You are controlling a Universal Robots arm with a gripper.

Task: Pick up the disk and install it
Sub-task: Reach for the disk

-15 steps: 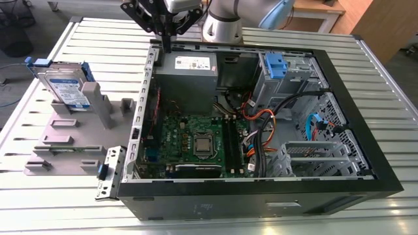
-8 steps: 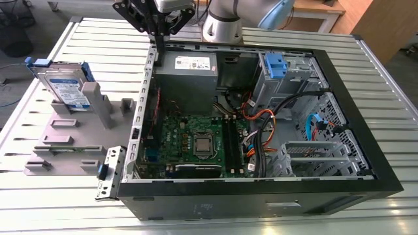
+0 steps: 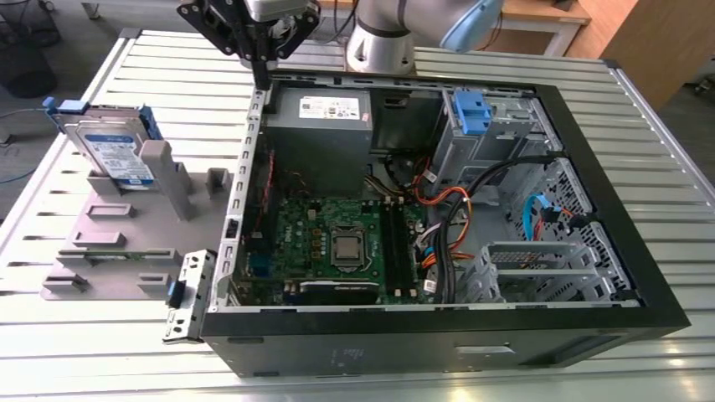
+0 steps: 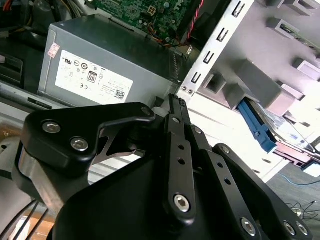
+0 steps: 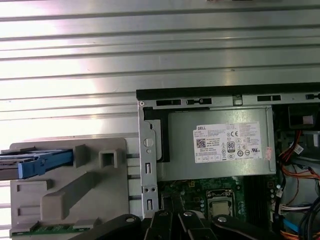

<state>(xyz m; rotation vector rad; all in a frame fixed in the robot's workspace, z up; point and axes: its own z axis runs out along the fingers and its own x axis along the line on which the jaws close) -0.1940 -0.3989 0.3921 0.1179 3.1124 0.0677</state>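
Well apart from the disk (image 3: 112,155), the gripper (image 3: 260,77) hangs closed, empty.

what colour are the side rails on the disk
Blue. The rails on the disk show best in the first wrist view.

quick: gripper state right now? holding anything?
Gripper: closed, holding nothing.
The flat silver-metal disk with blue side rails stands apart from it, in the grey plastic holder.
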